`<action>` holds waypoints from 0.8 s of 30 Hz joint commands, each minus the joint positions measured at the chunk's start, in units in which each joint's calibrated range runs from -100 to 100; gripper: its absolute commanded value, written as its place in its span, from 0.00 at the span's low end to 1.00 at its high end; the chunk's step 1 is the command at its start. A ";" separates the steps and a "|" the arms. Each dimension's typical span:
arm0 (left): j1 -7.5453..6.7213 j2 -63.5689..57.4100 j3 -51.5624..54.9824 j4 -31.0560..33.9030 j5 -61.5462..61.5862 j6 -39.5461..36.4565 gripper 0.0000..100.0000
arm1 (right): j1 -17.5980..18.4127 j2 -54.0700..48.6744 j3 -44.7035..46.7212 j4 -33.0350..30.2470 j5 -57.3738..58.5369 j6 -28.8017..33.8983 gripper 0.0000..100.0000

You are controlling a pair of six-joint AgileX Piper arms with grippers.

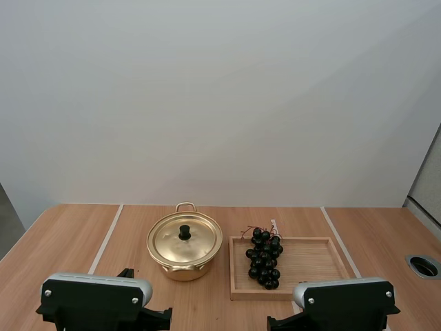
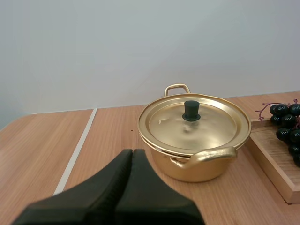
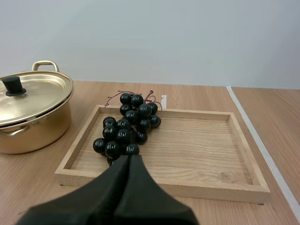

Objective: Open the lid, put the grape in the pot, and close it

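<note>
A gold pot (image 1: pixel 185 247) stands on the wooden table, its lid (image 1: pixel 183 238) on and a black knob (image 1: pixel 185 232) at the lid's centre. To its right a dark bunch of grapes (image 1: pixel 264 258) lies at the left end of a wooden tray (image 1: pixel 310 263). My left gripper (image 2: pixel 132 152) is shut on nothing, short of the pot (image 2: pixel 194 140) and higher than the lid (image 2: pixel 194 123). My right gripper (image 3: pixel 129 158) is likewise shut, its tip just before the tray's near rim (image 3: pixel 159 185) and close to the grapes (image 3: pixel 126 127). The pot (image 3: pixel 33 115) sits left of the tray.
White tape lines (image 1: pixel 105 239) (image 1: pixel 339 238) run across the table on either side of the pot and tray. A round cable hole (image 1: pixel 423 265) is set in the table at the far right. The right half of the tray is bare wood.
</note>
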 commanded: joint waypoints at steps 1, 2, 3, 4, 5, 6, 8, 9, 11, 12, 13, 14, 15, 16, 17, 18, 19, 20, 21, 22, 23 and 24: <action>-0.06 -0.38 0.25 0.27 -1.98 -0.25 0.00 | -0.20 -0.52 0.00 0.03 -0.36 -0.27 0.00; -0.06 -0.38 0.25 0.27 -1.98 -0.25 0.00 | -0.20 -0.52 0.00 0.03 -0.36 -0.27 0.00; -0.06 -0.38 0.25 0.05 -1.98 -0.34 0.00 | -0.20 -0.52 0.00 0.03 -0.36 -0.27 0.00; -0.06 -0.38 0.25 0.05 -1.98 -0.34 0.00 | -0.20 -0.52 0.00 0.03 -0.36 -0.27 0.00; -0.06 -0.38 0.25 0.05 -1.98 -0.34 0.00 | -0.20 -0.52 0.00 0.03 -0.36 -0.27 0.00; -0.06 -0.38 0.25 0.05 -1.98 -0.34 0.00 | -0.20 -0.52 0.00 0.03 -0.36 -0.27 0.00; -0.06 -0.38 0.25 0.05 -1.98 -0.34 0.00 | -0.20 -0.52 0.00 0.03 -0.36 -0.27 0.00; -0.06 -0.38 0.25 0.05 -1.98 -0.34 0.00 | -0.20 -0.52 0.00 0.03 -0.36 -0.27 0.00; -0.06 -0.38 0.25 -0.09 -1.98 -0.34 0.00 | -0.20 -0.52 0.00 0.03 -0.36 -0.27 0.00; -0.06 -0.38 0.25 -0.41 -1.98 -0.34 0.00 | -0.20 -0.52 0.00 0.03 -0.36 -0.27 0.00; -0.06 -0.38 0.25 -0.54 -1.98 -0.34 0.00 | -0.20 -0.52 0.00 0.03 -0.36 -0.27 0.00; -0.06 -0.38 0.25 -0.54 -1.98 -0.34 0.00 | -0.20 -0.52 0.00 0.03 -0.36 -0.27 0.00; -0.06 -0.38 0.25 -0.54 -1.98 -0.34 0.00 | -0.20 -0.52 0.00 0.03 -0.36 -0.27 0.00; -0.06 -0.38 0.25 -0.54 -1.98 -0.34 0.00 | -0.20 -0.52 0.00 0.03 -0.36 -0.27 0.00; -0.06 -0.38 0.25 -0.52 -1.80 -0.34 0.00 | -0.20 -0.52 0.00 0.03 -0.36 -0.27 0.00; -0.06 -0.38 0.25 -0.52 -1.80 -0.34 0.00 | -0.20 -0.52 0.00 0.15 -0.36 -0.27 0.00; -0.06 -0.38 0.25 -0.52 -1.80 -0.34 0.00 | -0.20 -0.52 0.00 0.15 -0.36 -0.27 0.00; -0.06 -0.38 0.25 -0.52 -1.80 -0.34 0.00 | -0.20 -0.52 0.00 0.15 -0.36 -0.27 0.00; -0.06 -0.38 0.25 -0.52 -1.96 -0.34 0.00 | -0.20 -0.52 0.00 0.15 -0.36 -0.27 0.00; -0.06 -0.38 0.25 -0.52 -2.66 -0.34 0.00 | -0.20 -0.52 0.00 0.15 -0.36 -0.27 0.00; -0.06 -0.38 0.25 -0.52 -4.32 -0.34 0.00 | -0.20 -0.52 0.00 0.15 -0.36 -0.27 0.00; -0.06 -0.38 0.25 -0.52 -7.18 -0.34 0.00 | -0.20 -0.52 0.00 0.15 -1.02 -0.27 0.00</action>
